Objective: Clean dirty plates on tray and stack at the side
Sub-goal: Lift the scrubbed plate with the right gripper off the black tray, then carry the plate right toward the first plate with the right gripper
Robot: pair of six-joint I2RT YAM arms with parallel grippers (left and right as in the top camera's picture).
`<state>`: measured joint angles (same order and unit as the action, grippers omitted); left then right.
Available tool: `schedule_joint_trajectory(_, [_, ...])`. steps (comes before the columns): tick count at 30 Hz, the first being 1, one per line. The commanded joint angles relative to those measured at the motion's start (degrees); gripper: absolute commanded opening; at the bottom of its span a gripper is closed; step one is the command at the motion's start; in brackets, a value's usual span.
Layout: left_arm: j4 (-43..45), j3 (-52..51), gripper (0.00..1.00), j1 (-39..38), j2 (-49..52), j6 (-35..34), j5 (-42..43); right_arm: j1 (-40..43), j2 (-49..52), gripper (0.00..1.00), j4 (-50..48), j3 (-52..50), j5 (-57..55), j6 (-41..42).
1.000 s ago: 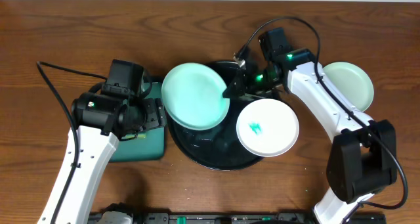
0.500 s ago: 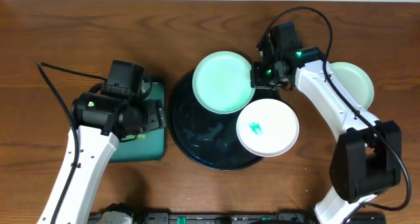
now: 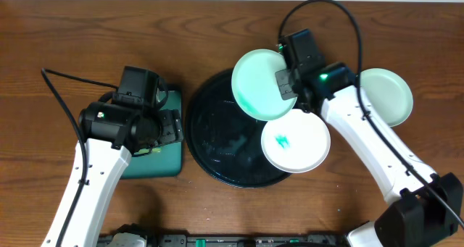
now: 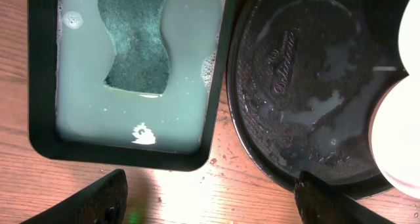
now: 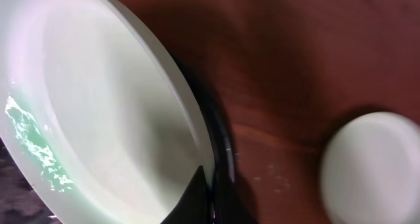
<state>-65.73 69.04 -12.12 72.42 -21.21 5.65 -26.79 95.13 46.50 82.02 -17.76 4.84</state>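
Carrying the pale mint green round plate [image 3: 255,84], rim pinched by the right gripper [image 3: 285,83], move it clear of the glossy black round tray [image 3: 210,131]. The left gripper [image 4: 213,201] gapes wide, left of that tray.

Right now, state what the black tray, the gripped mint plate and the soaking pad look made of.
Black tray: probably plastic or lacquered, glossy; wet sheen, embossed lettering. Mint plate: likely melamine or glazed ceramic, smooth, bright highlights. Pad: sponge or scouring foam, coarse matte texture.
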Motion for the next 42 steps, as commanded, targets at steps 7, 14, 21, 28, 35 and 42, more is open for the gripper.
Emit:
schedule_joint_trajectory(7, [-0.2,0.5,0.82,-0.22,-0.2,-0.5,-0.31,-9.18,-0.72,0.01,-0.02,0.81,-26.32,-5.2])
schedule_joint_trajectory(14, [-0.17,0.5,0.82,-0.22,-0.2,-0.48,-0.33,-15.87,-0.72,0.01,0.0,0.81,-39.01,-7.56])
schedule_joint_trajectory(21, [-0.17,0.5,0.82,-0.22,-0.2,-0.48,-0.33,-22.08,-0.72,0.01,0.04,0.81,-52.28,-7.98])
schedule_joint_trajectory(28, [-0.15,0.5,0.82,-0.22,-0.2,-0.48,-0.33,-28.24,-0.72,0.01,0.0,0.81,-63.1,-11.32])
schedule_joint_trajectory(35, [0.22,0.5,0.82,-0.17,-0.2,-0.48,-0.33,-30.58,-0.72,0.01,0.02,0.81,-64.98,-12.85])
schedule_joint_trajectory(42, [0.22,0.5,0.82,-0.17,-0.2,-0.31,-0.31,-30.64,-0.72,0.01,0.02,0.81,-64.96,-12.87])
